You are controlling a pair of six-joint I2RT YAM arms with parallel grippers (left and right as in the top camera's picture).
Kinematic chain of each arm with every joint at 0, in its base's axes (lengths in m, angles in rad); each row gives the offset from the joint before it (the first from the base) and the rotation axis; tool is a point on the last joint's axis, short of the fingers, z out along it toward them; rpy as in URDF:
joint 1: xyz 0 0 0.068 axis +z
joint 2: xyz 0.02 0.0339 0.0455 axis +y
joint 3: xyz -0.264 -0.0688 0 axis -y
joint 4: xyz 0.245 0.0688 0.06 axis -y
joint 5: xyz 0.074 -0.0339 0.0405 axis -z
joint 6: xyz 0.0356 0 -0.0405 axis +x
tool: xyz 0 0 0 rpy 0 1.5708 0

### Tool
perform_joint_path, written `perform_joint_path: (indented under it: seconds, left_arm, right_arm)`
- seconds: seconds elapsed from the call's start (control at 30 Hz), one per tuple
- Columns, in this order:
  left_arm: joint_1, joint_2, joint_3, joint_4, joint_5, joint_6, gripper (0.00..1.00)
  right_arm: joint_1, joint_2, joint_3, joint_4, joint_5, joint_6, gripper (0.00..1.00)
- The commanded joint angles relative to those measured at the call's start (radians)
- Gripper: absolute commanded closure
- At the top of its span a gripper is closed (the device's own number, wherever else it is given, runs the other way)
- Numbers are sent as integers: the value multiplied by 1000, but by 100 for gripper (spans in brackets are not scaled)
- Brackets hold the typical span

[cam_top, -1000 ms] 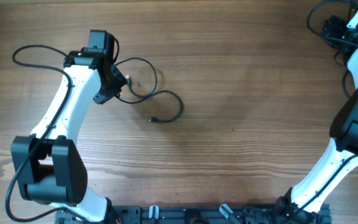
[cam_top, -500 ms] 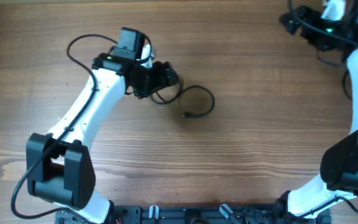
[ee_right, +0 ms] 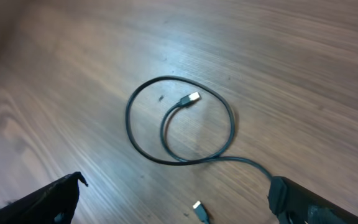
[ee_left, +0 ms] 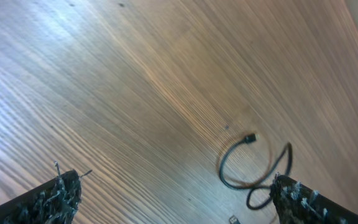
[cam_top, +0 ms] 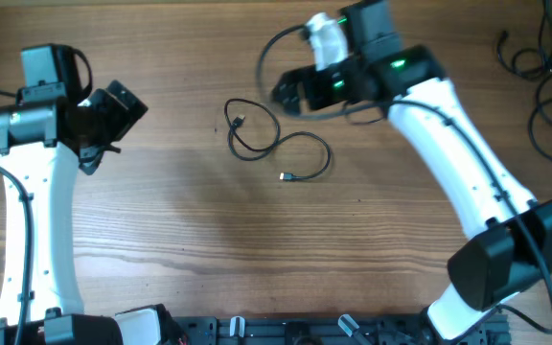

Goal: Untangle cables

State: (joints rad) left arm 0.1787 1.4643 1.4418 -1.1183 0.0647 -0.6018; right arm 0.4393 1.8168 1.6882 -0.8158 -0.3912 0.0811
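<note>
One thin black cable [cam_top: 327, 153] lies in loose loops on the wooden table near the middle, a small plug [cam_top: 285, 176] at its near end. My right gripper [cam_top: 290, 93] hangs open just above and right of the loops. In the right wrist view the cable [ee_right: 128, 121] curls ahead of the open right gripper [ee_right: 179, 205], with one plug [ee_right: 193, 98] inside the loop. My left gripper [cam_top: 111, 113] stands open well to the left, holding nothing. The left wrist view shows the cable [ee_left: 221, 168] at the lower right, by the gripper's right finger.
More black cables [cam_top: 533, 123] lie in loops at the table's far right edge. Bare wood stretches between the left gripper and the middle cable. The arm bases stand along the near edge.
My left gripper opened, let go of the cable and drew back to the left. The right arm swung in from the far right to hang over the cable.
</note>
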Motion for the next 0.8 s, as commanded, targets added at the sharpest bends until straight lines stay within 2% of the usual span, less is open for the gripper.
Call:
perform_joint_path:
  seconds: [0.0,0.1,0.17,0.27,0.4,0.5,0.57,0.63,0.77]
  left_arm:
    - [41,8,-17,-5,-19,-16,0]
    - [55,8,-17,-6,-31,-12,0]
    - [55,8,-17,-6,-33,-8,0]
    - [55,10,-17,-10,-33,-8,0]
    - [55,10,-17,-24,-37,-5,0]
    - [55,10,-17,-24,-37,-5,0]
    - [55,10,-17,-31,-37,-5,0]
    - [55,10,-17,-31,-37,-5,0]
    - [55,10,-17,-41,-37,-5,0]
  right_arm:
    - [126,75,-12,17,180,-200,1]
    - [208,164,-12,16,158,-441,5]
    - [234,207,-12,9,29,-556,4]
    - [256,283,-12,18,33,-645,4]
    - [258,359,-12,53,36,-653,7]
    - [258,407,-12,103,109,-653,12]
    - [258,418,-12,129,151,-621,19]
    - [258,418,-12,148,159,-574,31]
    - [258,439,-44,193,190,-575,38]
